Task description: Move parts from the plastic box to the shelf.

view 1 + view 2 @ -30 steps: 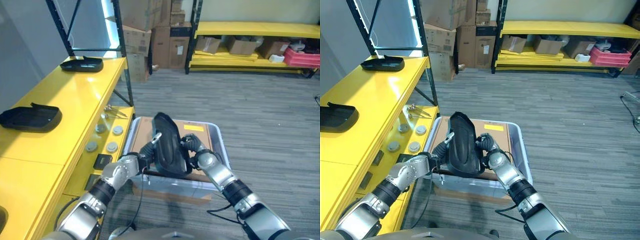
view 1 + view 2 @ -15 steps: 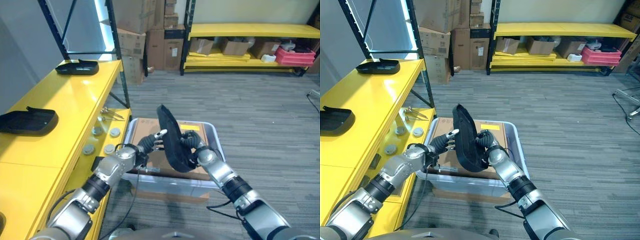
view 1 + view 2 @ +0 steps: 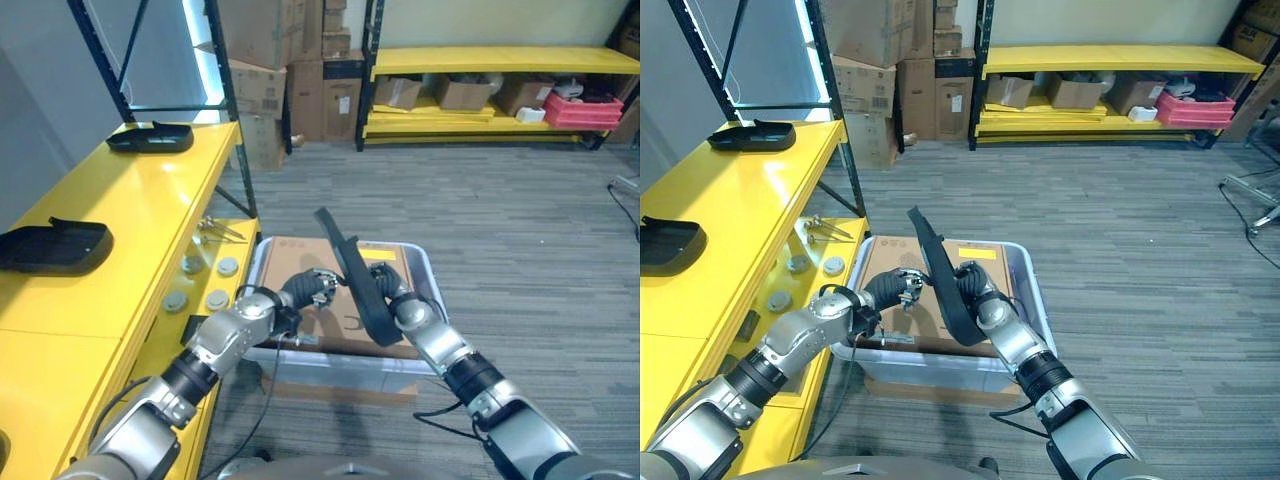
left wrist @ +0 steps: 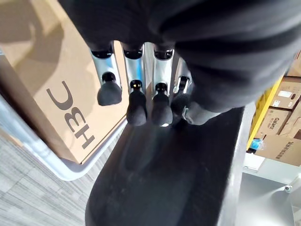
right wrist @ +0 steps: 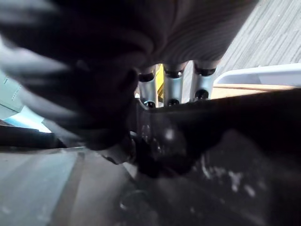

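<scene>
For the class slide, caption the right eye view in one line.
Right hand lifts a black part from the plastic box; left hand beside it.

Shelf (image 3: 130,230) bare between two trays (image 3: 52,246)

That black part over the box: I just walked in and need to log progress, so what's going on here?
The robot's right hand grips a long black part, holding it tilted up above the plastic box, which has a cardboard box inside. The left hand, fingers curled, is at the part's side over the box; whether it actually grips is unclear. Two similar black parts already lie on the yellow shelf to the robot's left. This one has not reached the shelf yet.
</scene>
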### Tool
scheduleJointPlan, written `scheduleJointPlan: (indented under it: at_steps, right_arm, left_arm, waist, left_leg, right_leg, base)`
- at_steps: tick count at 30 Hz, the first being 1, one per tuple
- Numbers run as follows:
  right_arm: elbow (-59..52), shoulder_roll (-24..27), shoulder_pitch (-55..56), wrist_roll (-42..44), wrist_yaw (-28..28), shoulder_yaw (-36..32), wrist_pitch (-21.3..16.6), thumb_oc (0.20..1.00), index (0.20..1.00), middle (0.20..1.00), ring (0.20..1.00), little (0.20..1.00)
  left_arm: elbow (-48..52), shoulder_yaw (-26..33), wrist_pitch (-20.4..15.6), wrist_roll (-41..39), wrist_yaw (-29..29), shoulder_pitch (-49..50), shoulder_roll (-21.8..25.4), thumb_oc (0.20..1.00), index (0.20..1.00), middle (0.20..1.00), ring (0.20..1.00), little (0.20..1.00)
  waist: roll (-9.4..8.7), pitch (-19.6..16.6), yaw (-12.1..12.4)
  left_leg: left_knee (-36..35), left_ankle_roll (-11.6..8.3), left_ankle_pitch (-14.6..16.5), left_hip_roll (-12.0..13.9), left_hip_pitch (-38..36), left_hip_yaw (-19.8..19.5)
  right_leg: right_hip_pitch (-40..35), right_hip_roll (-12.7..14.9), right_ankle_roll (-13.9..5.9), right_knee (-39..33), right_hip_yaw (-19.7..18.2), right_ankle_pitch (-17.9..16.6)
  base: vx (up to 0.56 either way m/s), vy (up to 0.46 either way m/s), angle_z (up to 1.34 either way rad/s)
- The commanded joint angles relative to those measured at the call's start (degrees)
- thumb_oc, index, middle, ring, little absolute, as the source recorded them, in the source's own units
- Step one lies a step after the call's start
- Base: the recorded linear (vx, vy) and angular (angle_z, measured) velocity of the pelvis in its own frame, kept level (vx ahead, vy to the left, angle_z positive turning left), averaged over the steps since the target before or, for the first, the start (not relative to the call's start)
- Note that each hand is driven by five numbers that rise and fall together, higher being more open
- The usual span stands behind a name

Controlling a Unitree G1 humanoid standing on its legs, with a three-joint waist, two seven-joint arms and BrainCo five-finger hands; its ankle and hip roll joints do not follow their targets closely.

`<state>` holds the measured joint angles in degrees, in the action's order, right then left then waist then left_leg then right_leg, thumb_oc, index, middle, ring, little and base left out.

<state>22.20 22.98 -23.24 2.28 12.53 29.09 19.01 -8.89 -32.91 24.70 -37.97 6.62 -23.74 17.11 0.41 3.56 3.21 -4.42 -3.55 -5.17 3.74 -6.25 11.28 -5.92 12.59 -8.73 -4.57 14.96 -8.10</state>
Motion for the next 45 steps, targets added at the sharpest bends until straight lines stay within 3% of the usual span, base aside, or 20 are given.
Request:
scheduleJointPlan:
  at_steps: [1,8,18,24,31,37,45]
  right_arm:
    - [2.7,-0.8,-9.4,0.0,-0.4,3.0,-2.4,0.2,0.2,0.2,0.2,0.2]
    - [3.0,-0.2,-8.6,0.0,0.7,2.4,-2.4,0.2,0.2,0.2,0.2,0.2]
    - [2.0,3.5,-7.9,2.6,4.3,-1.1,-1.4,0.2,0.2,0.2,0.2,0.2]
    - [3.8,5.2,-6.1,1.7,5.1,-3.3,-1.4,0.2,0.2,0.2,0.2,0.2]
    - [10.6,9.5,-5.9,-0.2,6.3,-6.7,-2.9,0.2,0.2,0.2,0.2,0.2]
    - [19.0,13.9,-12.4,-1.6,6.2,-8.1,-4.9,0.2,0.2,0.2,0.2,0.2]
    - [27.2,20.9,-21.3,0.2,8.1,-5.5,-7.1,0.2,0.2,0.2,0.2,0.2]
  left_arm:
    - [-1.6,-3.1,-3.3,-1.2,0.3,-9.0,-5.0,1.0,1.0,1.0,1.0,1.0]
    - [-3.3,0.0,-5.0,-4.6,-5.6,-7.1,-4.9,1.0,1.0,1.0,1.0,1.0]
    - [-4.1,5.8,-5.6,-3.8,-3.8,-4.0,-2.7,1.0,1.0,1.0,1.0,1.0]
    - [-4.6,8.1,-5.2,-3.5,-5.9,-2.4,-2.0,1.0,1.0,1.0,1.0,1.0]
    - [-6.6,10.7,-10.9,-2.9,-4.9,1.1,-0.8,1.0,1.0,1.0,1.0,1.0]
    - [-4.1,11.6,-13.9,-6.8,-4.2,1.1,0.9,1.0,1.0,1.0,1.0,1.0]
    - [1.1,11.8,-18.7,-9.4,-1.5,4.1,4.3,1.0,1.0,1.0,1.0,1.0]
  waist:
    - [1.06,-1.7,2.4]
    - [1.01,-1.5,2.7]
    - [1.27,-0.9,3.7]
    - [1.17,-0.8,3.9]
    - [1.45,1.0,4.7]
    - [2.61,4.6,6.6]
    - [4.27,12.8,9.3]
  left_leg:
    - [3.0,0.13,4.1,1.8,2.1,1.2]
    - [3.2,-0.01,4.1,1.9,2.1,1.1]
    - [3.3,-0.11,4.0,1.9,2.0,0.5]
    - [4.2,0.06,4.4,1.7,2.1,-0.2]
    - [6.3,0.11,4.7,1.3,5.3,-1.0]
    - [7.2,-0.08,3.9,0.2,10.2,-3.5]
    - [10.2,0.25,2.4,-1.1,17.6,-6.5]
  right_leg:
    - [0.2,2.9,-4.07,3.7,3.8,4.0]
    - [0.2,2.9,-3.99,3.6,3.7,3.9]
    - [-0.2,2.9,-3.88,3.6,4.3,3.8]
    - [-0.1,3.0,-3.78,4.2,3.9,4.1]
    - [2.0,3.6,-3.93,5.2,3.9,4.1]
    - [5.9,4.5,-4.08,7.0,4.4,4.1]
    - [11.7,5.7,-3.44,11.0,5.3,4.3]
  base:
    - [0.0,0.0,0.0]
    - [0.0,0.0,0.0]
    - [0.0,0.0,0.0]
    - [0.08,0.014,-0.01]
    - [0.02,0.017,-0.01]
    - [-0.13,0.052,0.05]
    - [-0.18,0.022,0.21]
